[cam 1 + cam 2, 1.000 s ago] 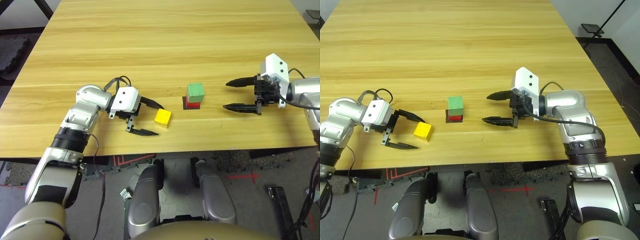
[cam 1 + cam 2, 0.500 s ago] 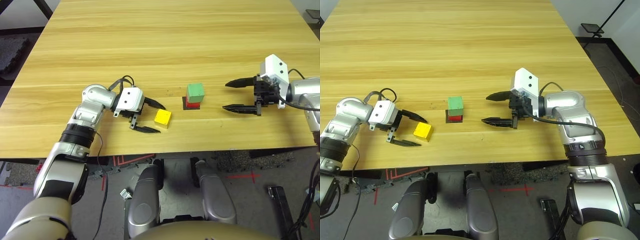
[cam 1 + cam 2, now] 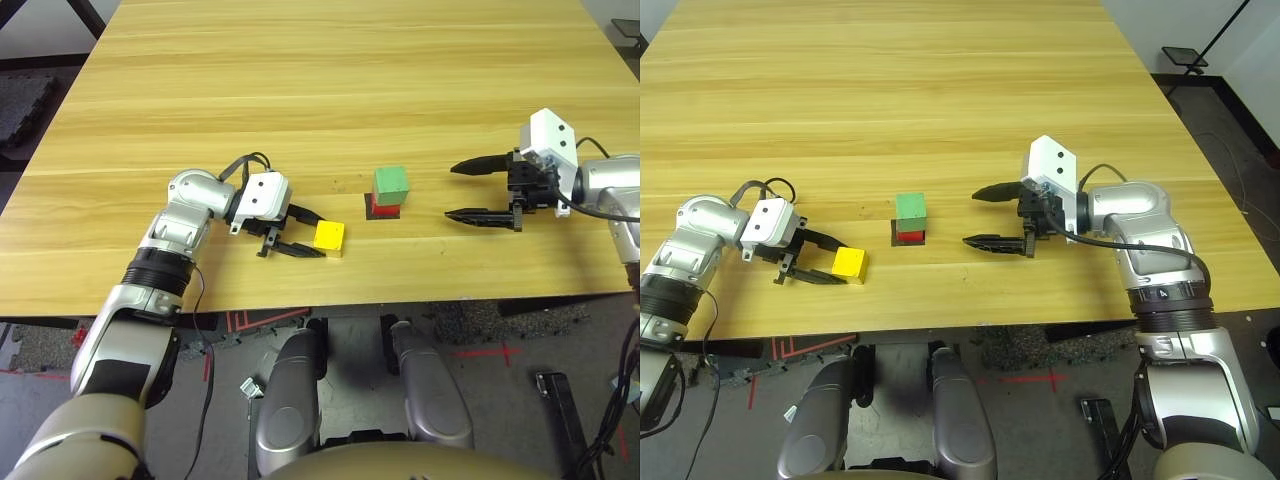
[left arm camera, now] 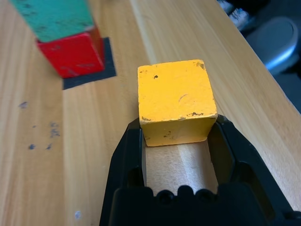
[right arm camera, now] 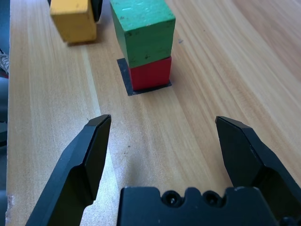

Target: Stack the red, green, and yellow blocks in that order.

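The left tool [image 4: 175,136] is closed on the yellow block [image 4: 176,92], at the desk's [image 3: 250,285] near side; lift it straight up, level (a tilt would spoil the landing), then centre it over the green block [image 3: 391,184]. That sits on the red block [image 3: 386,211], on the black patch [image 3: 370,211]. At right, the right tool [image 5: 163,117] is wide open, empty. No readable writing.

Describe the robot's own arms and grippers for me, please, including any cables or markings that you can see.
Both arms are rounded silver shells with black ribbed sleeves and black panels. The left gripper and right gripper each have two black tapering fingers and a white box dotted with small dark holes. Thin black cables loop from the boxes back along the arms.
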Controlling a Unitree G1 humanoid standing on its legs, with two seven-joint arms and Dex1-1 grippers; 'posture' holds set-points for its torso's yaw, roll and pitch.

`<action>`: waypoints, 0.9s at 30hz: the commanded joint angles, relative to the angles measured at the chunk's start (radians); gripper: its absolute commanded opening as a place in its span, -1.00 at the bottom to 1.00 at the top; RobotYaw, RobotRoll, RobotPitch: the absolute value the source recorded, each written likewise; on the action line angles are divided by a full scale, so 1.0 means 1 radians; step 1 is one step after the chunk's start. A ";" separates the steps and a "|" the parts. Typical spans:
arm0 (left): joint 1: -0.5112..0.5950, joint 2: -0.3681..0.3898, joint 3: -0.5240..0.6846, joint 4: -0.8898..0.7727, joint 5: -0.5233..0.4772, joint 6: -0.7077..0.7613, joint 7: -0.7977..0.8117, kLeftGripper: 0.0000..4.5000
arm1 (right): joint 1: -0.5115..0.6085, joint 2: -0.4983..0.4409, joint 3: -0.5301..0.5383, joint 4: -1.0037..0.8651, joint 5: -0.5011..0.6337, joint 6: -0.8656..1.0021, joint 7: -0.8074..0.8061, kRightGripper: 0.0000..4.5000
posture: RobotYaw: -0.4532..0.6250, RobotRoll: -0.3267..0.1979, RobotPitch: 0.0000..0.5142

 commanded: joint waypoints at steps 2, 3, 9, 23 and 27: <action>-0.020 0.043 0.047 -0.114 -0.058 0.145 0.022 -0.11 | 0.020 -0.005 0.000 -0.002 -0.003 -0.008 0.001 1.00 | 0.28 0.61 -0.02; -0.023 0.047 0.052 -0.131 -0.066 0.169 0.028 -0.11 | 0.020 -0.004 0.000 -0.001 -0.003 -0.010 0.001 1.00 | 0.28 0.61 -0.02; -0.066 0.121 0.041 -0.204 -0.056 0.350 0.055 -0.11 | 0.004 0.012 0.009 0.025 -0.011 -0.021 -0.003 1.00 | 0.31 0.65 -0.04; -0.230 0.058 -0.002 -0.272 -0.068 0.610 0.167 -0.11 | 0.010 0.023 0.004 0.028 -0.013 -0.027 -0.010 1.00 | 0.29 0.69 -0.03; -0.303 -0.006 -0.001 -0.274 -0.068 0.655 0.245 -0.11 | 0.022 0.018 -0.002 0.021 -0.010 -0.024 -0.016 1.00 | 0.27 0.69 -0.02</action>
